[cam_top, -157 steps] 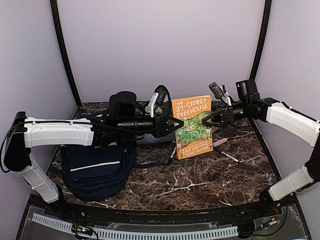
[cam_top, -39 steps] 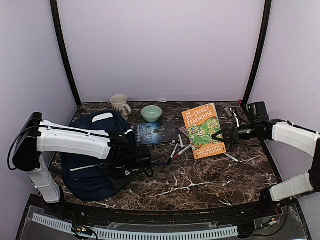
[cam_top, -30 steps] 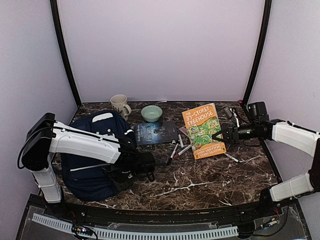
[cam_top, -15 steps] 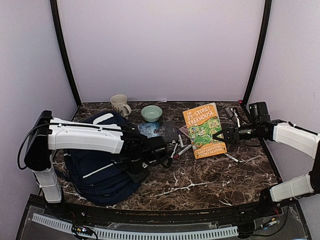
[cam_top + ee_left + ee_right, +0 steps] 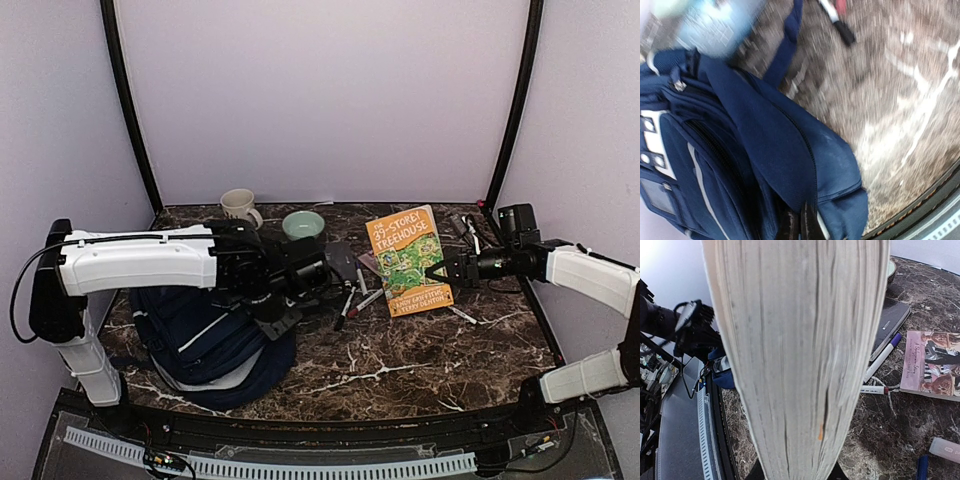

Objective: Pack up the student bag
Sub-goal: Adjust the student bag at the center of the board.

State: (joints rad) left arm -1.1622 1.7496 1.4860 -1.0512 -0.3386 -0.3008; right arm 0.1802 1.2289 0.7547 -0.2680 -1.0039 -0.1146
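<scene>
My left gripper is pinched shut on the student bag. Its 2 fingertips meet where a zip line runs along the edge of a navy flap, and I cannot tell whether I have the zip pull or only fabric. The bag lies on the near left part of the marble table, under my left arm. It is slumped, with its thin white stripe slanting across the front pocket and the end nearest my gripper pulled up. My right gripper is clamped on the right edge of the orange 39-Storey Treehouse paperback, which stands tilted with its cover facing the overhead camera. From my right wrist its page edges fill most of the view, and I cannot tell whether its lower edge touches the table. At the back stand a cream mug and a pale green bowl, near each other but apart. A dark-covered book lies between the bag and the paperback, with several markers just in front of it. My right wrist also shows a pink-covered book lying flat on the marble, with a purple-capped marker and a red-capped marker beside it.
</scene>
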